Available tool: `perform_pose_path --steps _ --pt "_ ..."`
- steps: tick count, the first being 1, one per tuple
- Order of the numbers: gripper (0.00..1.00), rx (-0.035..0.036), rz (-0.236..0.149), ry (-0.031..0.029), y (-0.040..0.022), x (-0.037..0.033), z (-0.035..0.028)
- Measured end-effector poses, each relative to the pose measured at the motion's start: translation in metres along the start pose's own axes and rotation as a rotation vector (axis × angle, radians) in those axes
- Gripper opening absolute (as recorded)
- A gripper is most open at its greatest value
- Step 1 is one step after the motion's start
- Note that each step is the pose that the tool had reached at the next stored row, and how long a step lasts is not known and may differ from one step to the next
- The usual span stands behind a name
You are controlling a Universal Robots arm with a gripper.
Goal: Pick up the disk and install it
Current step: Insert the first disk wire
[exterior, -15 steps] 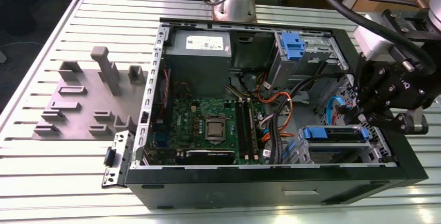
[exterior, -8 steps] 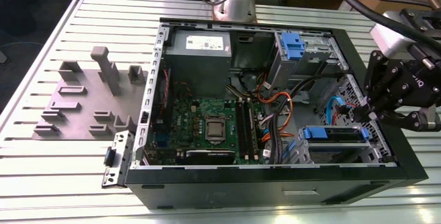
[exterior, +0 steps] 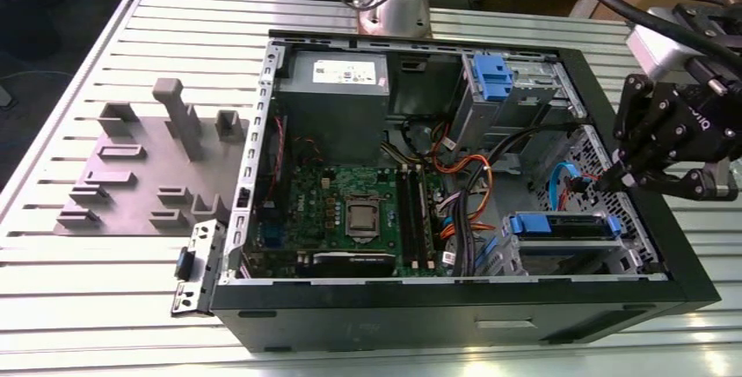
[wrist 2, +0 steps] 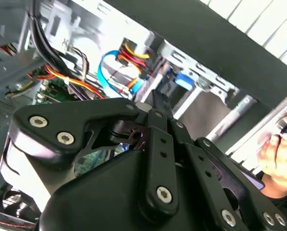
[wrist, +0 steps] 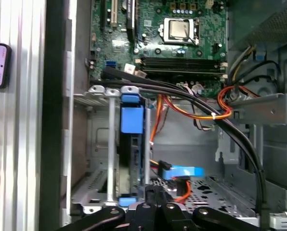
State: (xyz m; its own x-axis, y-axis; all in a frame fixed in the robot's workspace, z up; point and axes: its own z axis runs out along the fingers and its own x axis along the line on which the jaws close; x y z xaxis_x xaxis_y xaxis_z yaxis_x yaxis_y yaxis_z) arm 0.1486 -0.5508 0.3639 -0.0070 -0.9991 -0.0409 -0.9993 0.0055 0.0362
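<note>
One ribbed metal surface point(exterior: 93, 255) carries, from the exterior view's left, a grey moulded fixture point(exterior: 145, 164) and then an open computer case point(exterior: 464, 307) with its motherboard point(exterior: 347, 212) exposed. At the exterior view's right, the tool point(exterior: 612, 181) hangs tilted over the case's edge, fingers pressed together and holding nothing. The disk point(exterior: 565, 226) sits in the drive bay just beside it, orange and blue cables point(exterior: 475, 177) running nearby.

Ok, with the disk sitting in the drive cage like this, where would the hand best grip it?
Probably by the blue carrier end of the disk, coming in from the open side of the case. The disk stands edge-on in the drive cage, whose rails cover its broad faces, leaving that narrow end exposed.
</note>
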Motion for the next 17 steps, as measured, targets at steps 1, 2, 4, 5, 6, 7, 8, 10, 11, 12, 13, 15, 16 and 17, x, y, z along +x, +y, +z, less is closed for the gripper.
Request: perform_pose_path --steps 1,2,4,5,6,7,8,10,11,12,13,15,16,17 --pt "0.11 -0.0009 0.000 0.0000 -0.0014 -0.0028 0.0005" --pt "0.11 -0.0029 0.000 0.0002 -0.0029 -0.0051 0.0009" --pt "0.11 -0.0105 0.000 0.0001 -0.0055 -0.0090 0.0020" --pt "0.11 -0.0149 0.001 0.0001 -0.0070 -0.0107 0.0024" --pt "0.11 -0.0206 0.001 0.0001 -0.0086 -0.0122 0.0030" --pt "0.11 -0.0262 0.001 0.0001 -0.0103 -0.0135 0.0035" --pt "0.11 -0.0321 0.001 0.0001 -0.0125 -0.0142 0.0039" --pt "0.11 -0.0435 0.002 0.0004 -0.0178 -0.0149 0.0043" --pt "0.11 -0.0504 0.002 0.0004 -0.0206 -0.0150 0.0045" --pt "0.11 -0.0572 0.002 0.0004 -0.0230 -0.0150 0.0046" --pt "0.11 -0.0611 0.003 0.0002 -0.0239 -0.0150 0.0051" --pt "0.11 -0.0684 0.003 0.0004 -0.0244 -0.0152 0.0066" --pt "0.11 -0.0753 0.004 0.0004 -0.0248 -0.0153 0.0074" --pt "0.11 -0.0820 0.004 0.0006 -0.0255 -0.0152 0.0077"
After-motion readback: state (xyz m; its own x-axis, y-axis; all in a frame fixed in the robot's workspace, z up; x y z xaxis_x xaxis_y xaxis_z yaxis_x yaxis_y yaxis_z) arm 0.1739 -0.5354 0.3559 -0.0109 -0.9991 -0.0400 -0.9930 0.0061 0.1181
